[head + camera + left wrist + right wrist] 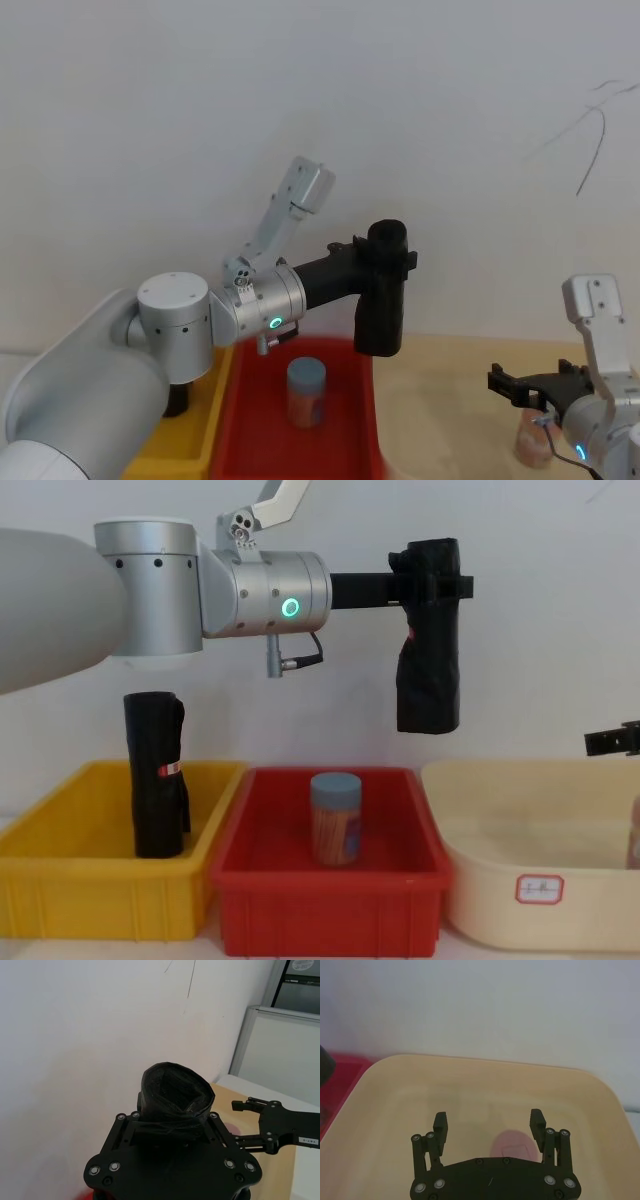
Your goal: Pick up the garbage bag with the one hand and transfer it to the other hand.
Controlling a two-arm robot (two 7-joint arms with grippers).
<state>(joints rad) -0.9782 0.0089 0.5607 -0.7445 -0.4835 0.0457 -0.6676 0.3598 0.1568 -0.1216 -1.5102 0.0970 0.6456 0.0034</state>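
The left gripper [432, 580] clamps the garbage bag [428, 675] near its top, so it could slip into the red bin [330, 910] before the spread-fingered right gripper [490, 1127] takes it

light: bright, even, diffuse over the white wall [450, 100]
shadows: soft, faint, beneath the left arm [150, 590]
glare: mild sheen on the garbage bag [428, 670]; green ring [291, 607] glows
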